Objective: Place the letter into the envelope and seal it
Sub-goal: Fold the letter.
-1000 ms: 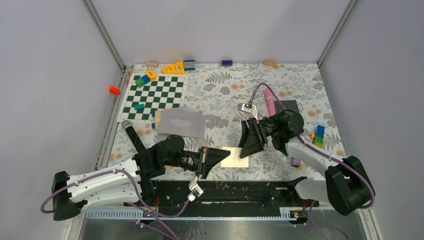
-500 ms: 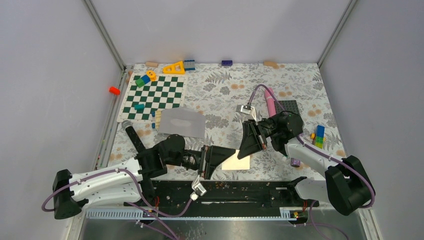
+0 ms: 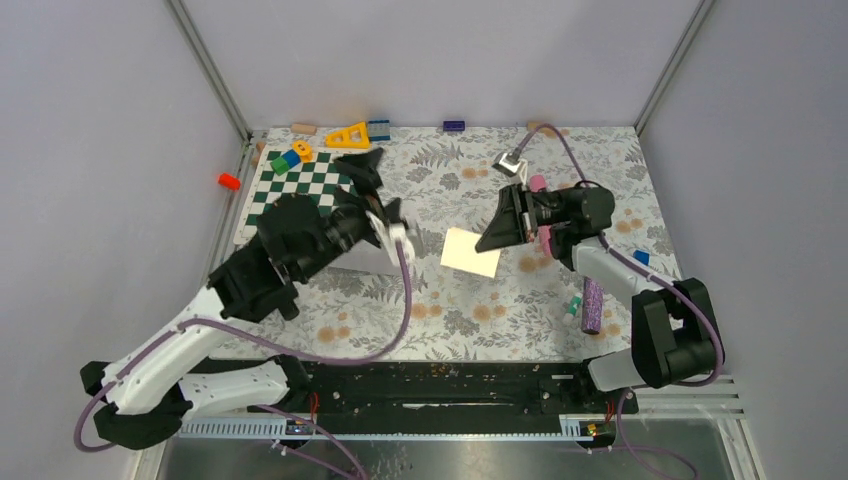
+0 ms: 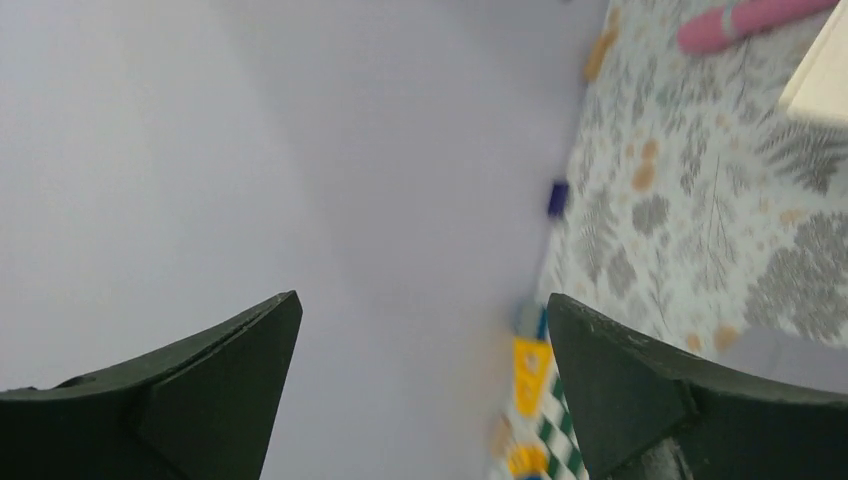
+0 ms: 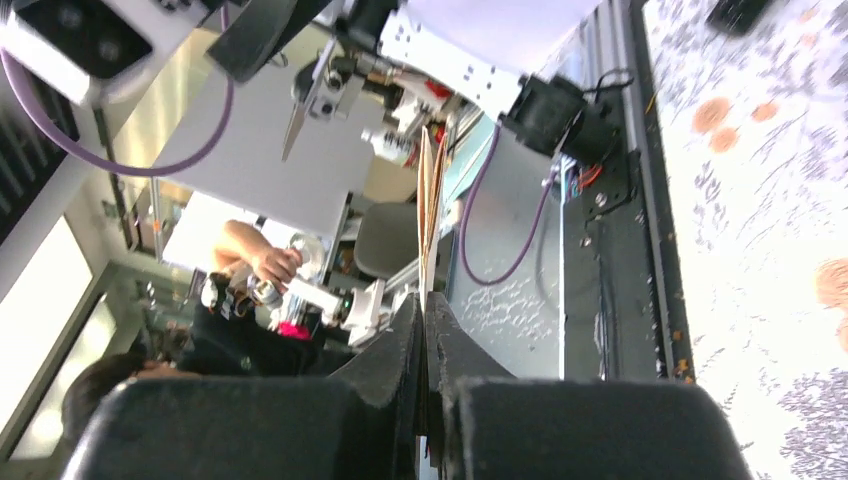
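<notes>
The letter [image 3: 470, 252], a cream sheet, hangs tilted above the mat's middle, and my right gripper [image 3: 489, 238] is shut on its right edge. In the right wrist view the letter [image 5: 428, 200] shows edge-on as a thin strip rising from my shut right gripper [image 5: 425, 300]. My left gripper [image 3: 362, 162] is raised over the chessboard's right edge, pointing at the back wall. Its fingers stand wide apart with nothing between them in the left wrist view [image 4: 422, 300]. The left arm hides most of the pale grey envelope [image 3: 378, 262]; only its near strip shows.
A green-and-white chessboard [image 3: 305, 192] with coloured blocks lies back left. A yellow triangle block [image 3: 350, 135] and a blue brick [image 3: 454, 126] sit by the back wall. A pink cylinder [image 3: 541, 218] and a purple cylinder [image 3: 592, 305] lie by the right arm.
My left gripper opened, let go of the letter, and rose back-left over the envelope. My right gripper shut on the letter and moved it through the air towards the back wall.
</notes>
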